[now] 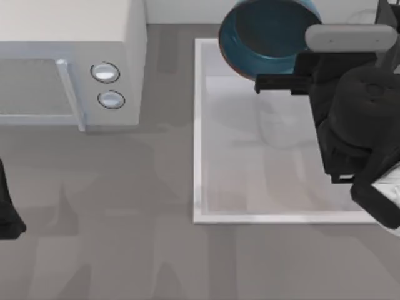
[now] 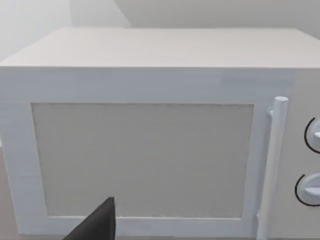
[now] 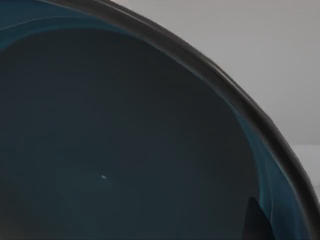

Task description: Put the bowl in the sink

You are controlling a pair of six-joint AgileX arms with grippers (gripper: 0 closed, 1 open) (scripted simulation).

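Right gripper (image 1: 275,83) grips the bowl (image 1: 262,37), cut off above the sink (image 1: 199,156).

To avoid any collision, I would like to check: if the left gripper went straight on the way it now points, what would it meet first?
Most likely the microwave: the left wrist view faces its door square on, with nothing between. The distance is unclear.

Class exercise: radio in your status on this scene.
Right gripper at round blue-teal bowl, above large white sink's far end. Left arm parked, table's left edge. Nothing obstructing.
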